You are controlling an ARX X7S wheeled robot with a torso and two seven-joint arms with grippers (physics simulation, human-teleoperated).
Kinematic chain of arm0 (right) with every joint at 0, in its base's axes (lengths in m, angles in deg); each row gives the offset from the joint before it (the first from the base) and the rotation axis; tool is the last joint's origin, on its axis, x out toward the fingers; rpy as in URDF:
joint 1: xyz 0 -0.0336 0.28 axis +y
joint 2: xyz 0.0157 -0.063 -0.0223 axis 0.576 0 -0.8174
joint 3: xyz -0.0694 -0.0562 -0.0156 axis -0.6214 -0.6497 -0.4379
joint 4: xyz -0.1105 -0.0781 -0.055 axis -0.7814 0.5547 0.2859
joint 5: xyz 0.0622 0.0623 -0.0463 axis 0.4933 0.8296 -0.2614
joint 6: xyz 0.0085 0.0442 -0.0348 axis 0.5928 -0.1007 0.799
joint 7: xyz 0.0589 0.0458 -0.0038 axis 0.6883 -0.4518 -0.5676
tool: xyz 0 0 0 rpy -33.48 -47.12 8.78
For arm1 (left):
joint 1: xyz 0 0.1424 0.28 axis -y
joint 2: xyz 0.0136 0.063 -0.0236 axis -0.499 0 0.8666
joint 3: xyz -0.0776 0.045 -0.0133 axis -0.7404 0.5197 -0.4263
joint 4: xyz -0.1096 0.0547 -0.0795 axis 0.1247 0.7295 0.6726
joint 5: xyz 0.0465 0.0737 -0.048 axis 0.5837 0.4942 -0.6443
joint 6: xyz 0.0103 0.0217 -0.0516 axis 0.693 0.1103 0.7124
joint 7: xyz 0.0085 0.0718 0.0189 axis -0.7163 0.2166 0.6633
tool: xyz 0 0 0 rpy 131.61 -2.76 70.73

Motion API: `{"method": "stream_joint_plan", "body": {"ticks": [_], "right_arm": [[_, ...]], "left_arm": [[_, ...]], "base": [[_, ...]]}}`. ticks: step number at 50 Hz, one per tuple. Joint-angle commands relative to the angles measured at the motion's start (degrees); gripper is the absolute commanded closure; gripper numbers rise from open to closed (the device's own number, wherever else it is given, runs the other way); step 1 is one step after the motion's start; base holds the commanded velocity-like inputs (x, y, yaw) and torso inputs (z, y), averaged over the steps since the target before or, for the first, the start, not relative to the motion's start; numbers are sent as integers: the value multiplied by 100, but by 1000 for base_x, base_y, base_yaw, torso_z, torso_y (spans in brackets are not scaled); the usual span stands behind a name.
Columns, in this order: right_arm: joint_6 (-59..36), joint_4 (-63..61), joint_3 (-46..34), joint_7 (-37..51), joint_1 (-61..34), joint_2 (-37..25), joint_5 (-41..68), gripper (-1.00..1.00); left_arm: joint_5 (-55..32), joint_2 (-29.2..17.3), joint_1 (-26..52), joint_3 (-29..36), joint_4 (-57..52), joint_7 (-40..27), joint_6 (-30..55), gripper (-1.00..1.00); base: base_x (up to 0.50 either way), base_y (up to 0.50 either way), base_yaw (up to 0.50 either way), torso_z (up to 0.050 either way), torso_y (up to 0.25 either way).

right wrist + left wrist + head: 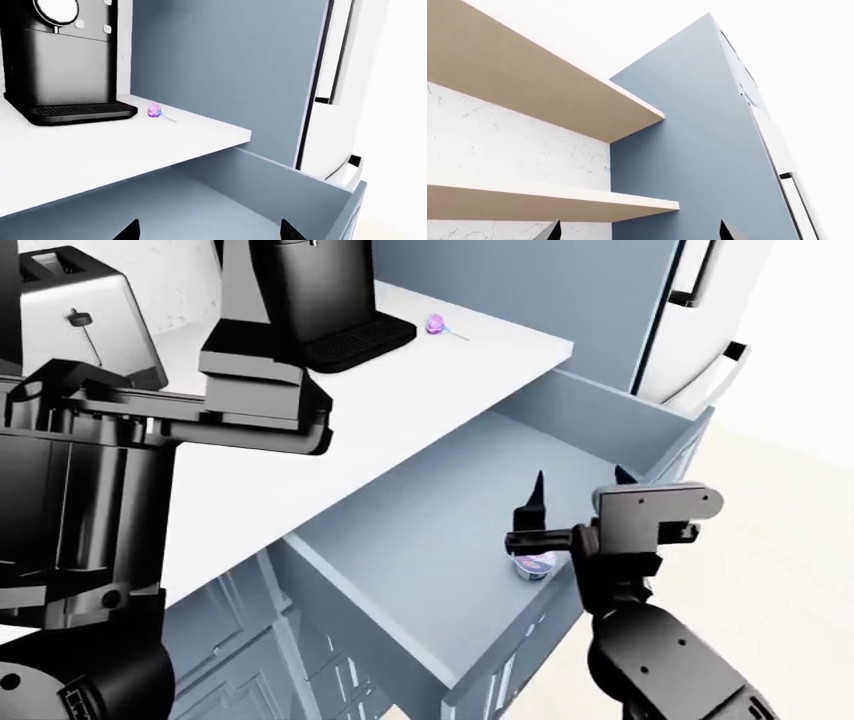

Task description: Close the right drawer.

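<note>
Nothing of the closing is looking done yet: the right drawer (441, 530) is standing pulled far out from under the white surface (387, 400), its blue-grey box wide open to the room. A small cup-like thing (537, 565) with a purple top is sitting inside it, near the front wall. The whole push is remaining, by my judgement, and the front panel will have to travel all the way back until it is sitting flush with the cabinet fronts.

Robot's right claw (577, 480) is hovering over the open box, just above that front wall, fingers pointing up and away toward the fridge (587, 300). It is spread apart and gripping nothing; the right wrist view is showing both dark tips (127, 231) with bare drawer floor between them. The forearm is rising from below at the drawer's outer side, elbow bent low.

Left arm is being held high over the surface, near the toaster (80, 315) and the coffee machine (320, 300). Its claw (639, 231) is aiming at wall shelves (547, 90) and is likewise parted and empty. A purple lollipop (441, 328) is lying on the surface near the coffee machine.
</note>
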Motion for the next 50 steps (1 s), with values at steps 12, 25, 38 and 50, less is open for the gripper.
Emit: {"method": "stream_joint_plan", "body": {"ticks": [12,25,38,50], "right_arm": [[-2155,-3913,-352,1007,-840,-609,51,-100],[-2667,-4617,-78,1398,-952,-867,291,-100],[-3116,-5163,441,1833,-925,-1279,751,-100],[-3251,-5437,906,2316,-922,-1785,1346,-100]], "left_arm": [[43,-55,-93,-6,-35,-32,-82,-100],[89,-76,-171,10,-41,-47,-136,-100],[90,-89,-179,20,-65,-62,-137,-100],[84,-53,-149,49,-55,-57,-114,-100]], "base": [[0,0,0,0,0],[0,0,0,0,0],[0,0,0,0,0],[0,0,0,0,0]]}}
